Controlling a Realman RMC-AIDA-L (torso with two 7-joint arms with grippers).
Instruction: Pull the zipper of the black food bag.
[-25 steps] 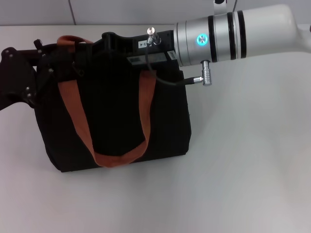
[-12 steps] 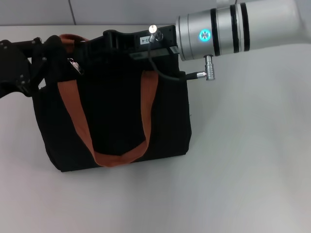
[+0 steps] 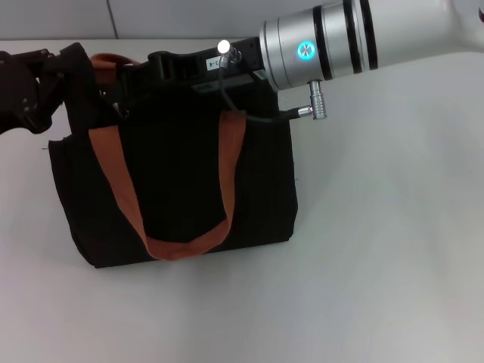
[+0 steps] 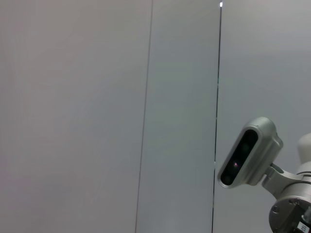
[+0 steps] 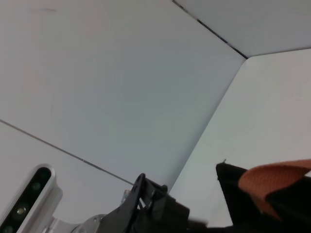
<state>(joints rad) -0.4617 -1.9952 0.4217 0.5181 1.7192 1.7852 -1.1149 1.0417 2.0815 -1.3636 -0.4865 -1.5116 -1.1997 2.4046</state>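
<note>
The black food bag (image 3: pixel 178 181) stood upright on the white table (image 3: pixel 378 265), one of its two orange-brown straps (image 3: pixel 227 174) draped down the near face. We had both arms at the bag's top edge: our left tool (image 3: pixel 34 87) sat at the upper left corner, against the fabric there, and our right tool (image 3: pixel 170 64) reached in from the right along the top, behind the strap.

A small silver-grey piece near the strap's left root was probably the zipper (image 3: pixel 119 110), though it was too small and dark against the fabric for us to be sure. It lay between our two tools, closer to the right one.

We could not tell whether either tool was clenched or released; black fingers against black cloth hid the gaps. The left wrist view showed only wall and a camera housing (image 4: pixel 248 158), and the right wrist view caught just a corner of the bag.

We judged the step in hand to be the bracing and grasp at the top edge. The next move called for one tool holding the corner taut while the other drew the tab straight along the zip line.
</note>
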